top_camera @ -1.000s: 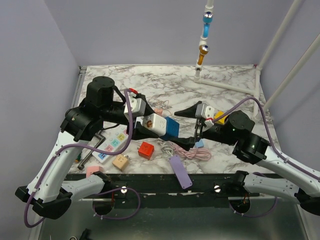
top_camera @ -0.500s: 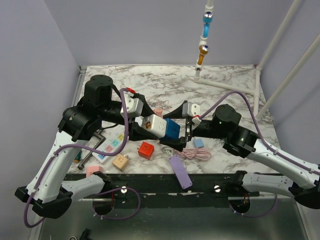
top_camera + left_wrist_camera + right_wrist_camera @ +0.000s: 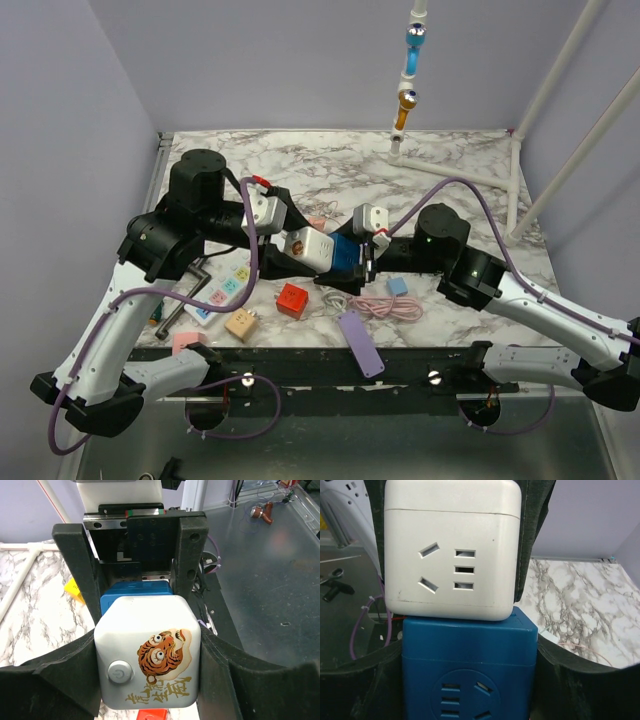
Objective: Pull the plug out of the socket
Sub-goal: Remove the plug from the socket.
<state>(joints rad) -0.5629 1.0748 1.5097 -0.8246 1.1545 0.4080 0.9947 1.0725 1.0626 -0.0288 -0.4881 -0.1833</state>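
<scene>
Rigid, slick plastic (tight fit likely). Pinched part-open in left gripper: tiger-print socket cube; in right gripper: blue plug, flat sides.

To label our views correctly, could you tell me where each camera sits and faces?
Top external: above and behind the robot, looking down on the marble table; left arm and right arm show, meeting at the white cube and blue cube.
Left wrist: on the left arm, facing the right arm; left end effector grips the white cube.
Right wrist: on the right arm, facing the left; right end effector flanks the blue cube.
Shared: both wrist views see the joined cubes, from opposite sides.
</scene>
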